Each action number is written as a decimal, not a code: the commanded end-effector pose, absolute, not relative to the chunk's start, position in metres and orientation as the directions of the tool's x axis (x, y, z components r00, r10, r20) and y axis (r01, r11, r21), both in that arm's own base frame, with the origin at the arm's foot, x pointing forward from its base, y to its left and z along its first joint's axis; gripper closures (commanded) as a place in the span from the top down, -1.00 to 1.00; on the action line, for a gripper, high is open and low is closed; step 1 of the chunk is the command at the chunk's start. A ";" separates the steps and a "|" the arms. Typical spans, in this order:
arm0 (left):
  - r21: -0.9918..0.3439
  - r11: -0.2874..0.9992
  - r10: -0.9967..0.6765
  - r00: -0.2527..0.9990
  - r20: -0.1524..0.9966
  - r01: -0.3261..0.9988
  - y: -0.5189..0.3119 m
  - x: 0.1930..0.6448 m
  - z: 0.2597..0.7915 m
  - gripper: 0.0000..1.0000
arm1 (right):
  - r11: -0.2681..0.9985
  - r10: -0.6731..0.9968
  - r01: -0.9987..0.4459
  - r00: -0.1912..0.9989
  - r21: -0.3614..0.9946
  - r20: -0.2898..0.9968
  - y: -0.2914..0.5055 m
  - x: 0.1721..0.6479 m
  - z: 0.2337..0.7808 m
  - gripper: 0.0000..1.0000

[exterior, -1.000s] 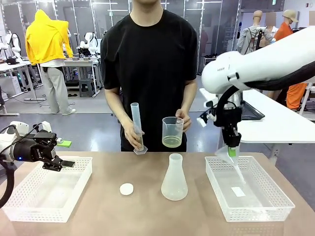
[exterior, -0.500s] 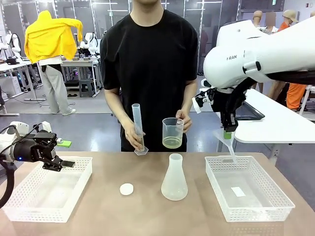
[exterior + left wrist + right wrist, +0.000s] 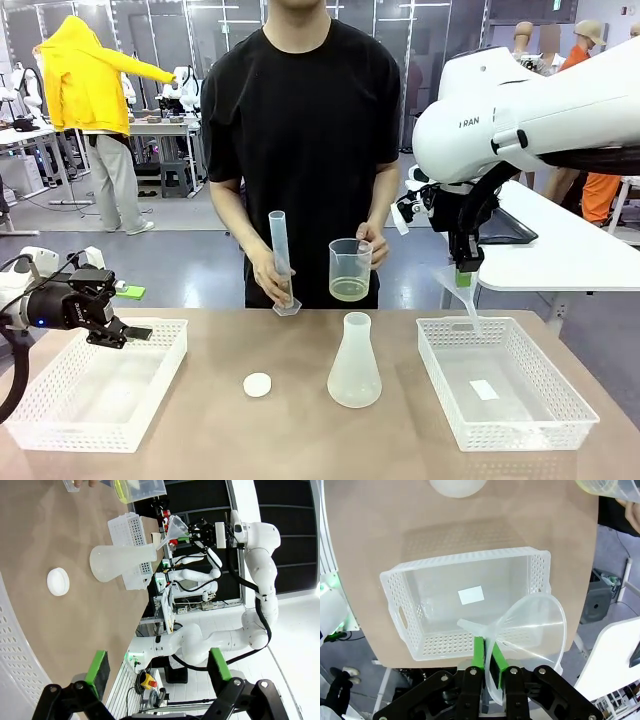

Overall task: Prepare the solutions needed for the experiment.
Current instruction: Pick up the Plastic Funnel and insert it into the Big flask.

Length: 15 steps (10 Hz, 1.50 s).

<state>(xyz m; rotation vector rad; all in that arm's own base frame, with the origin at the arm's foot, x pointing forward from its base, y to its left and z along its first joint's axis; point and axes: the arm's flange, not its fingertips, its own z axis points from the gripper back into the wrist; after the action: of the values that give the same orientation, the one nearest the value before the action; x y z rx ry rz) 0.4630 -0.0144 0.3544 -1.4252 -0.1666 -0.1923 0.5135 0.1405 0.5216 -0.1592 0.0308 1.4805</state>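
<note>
The solutions are a little pale yellow liquid (image 3: 349,290) in the clear beaker (image 3: 350,268) that the person holds in one hand; the beaker (image 3: 135,487) also shows in the left wrist view. The person's other hand holds a tall measuring cylinder (image 3: 279,258) tilted in the air at the far edge of the table. My right gripper (image 3: 463,267) is shut on the rim of a clear funnel (image 3: 456,287), high above the right basket (image 3: 505,396); in the right wrist view the gripper (image 3: 487,656) pinches the funnel (image 3: 535,630). My left gripper (image 3: 125,333) hangs open over the left basket (image 3: 95,382).
An empty conical flask (image 3: 354,362) stands mid-table, with a small white round cap (image 3: 258,384) to its left. The right basket (image 3: 470,611) holds a small white slip. The left wrist view shows the flask (image 3: 120,562) and the cap (image 3: 58,581).
My right arm has lifted the funnel up out of the right basket, and it now hangs above the basket. The left arm and the person's hands have stayed put.
</note>
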 end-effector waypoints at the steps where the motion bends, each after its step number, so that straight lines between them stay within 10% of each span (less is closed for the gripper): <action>1: -0.962 0.142 -0.020 0.973 0.232 0.232 -0.016 0.465 0.355 1.00 | 0.084 0.989 -0.992 0.094 -0.092 -0.117 0.141 0.513 0.521 -0.89; 8: -0.962 0.142 -0.020 0.973 0.232 0.232 -0.016 0.465 0.355 1.00 | -0.353 0.932 -0.832 -0.352 -0.427 -0.084 0.224 0.488 0.564 -0.89; 15: -0.962 0.142 -0.020 0.973 0.232 0.232 -0.016 0.465 0.355 1.00 | -0.496 0.815 -0.671 -0.579 -0.551 -0.028 0.254 0.423 0.585 -0.89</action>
<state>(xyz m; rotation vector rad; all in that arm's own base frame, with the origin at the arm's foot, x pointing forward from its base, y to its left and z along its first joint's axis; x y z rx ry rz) 0.4630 -0.0146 0.3544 -1.4253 -0.1663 -0.1926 0.4281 0.2691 0.5925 -0.3788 -0.5717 2.0897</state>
